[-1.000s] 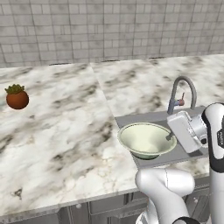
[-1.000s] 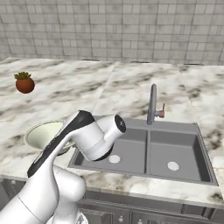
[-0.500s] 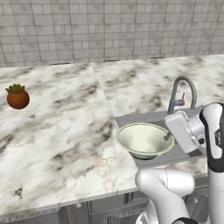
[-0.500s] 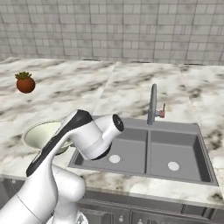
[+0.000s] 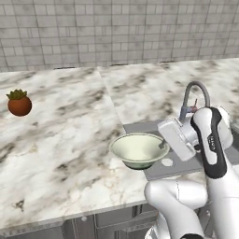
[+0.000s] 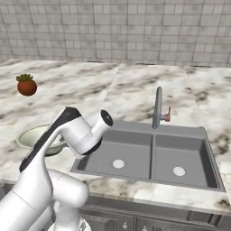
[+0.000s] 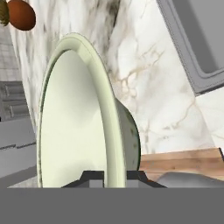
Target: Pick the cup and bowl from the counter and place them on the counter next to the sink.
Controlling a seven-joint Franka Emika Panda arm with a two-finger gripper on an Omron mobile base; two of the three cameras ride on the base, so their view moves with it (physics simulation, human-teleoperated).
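Hand view alone shows the hand (image 7: 110, 176) pinching one bowl's (image 5: 138, 149) rim; base views show one two-basin sink (image 6: 153, 155).

Arm bent sharply at elbow, forearm slanting up, wrist turned so hand lies sideways, low in front of base. Gripper (image 7: 114, 175) nearly closed, fingers (image 7: 92, 176) pinching the bowl's (image 5: 138, 150) rim, one inside, one outside. Bowl held w/ mouth facing up.
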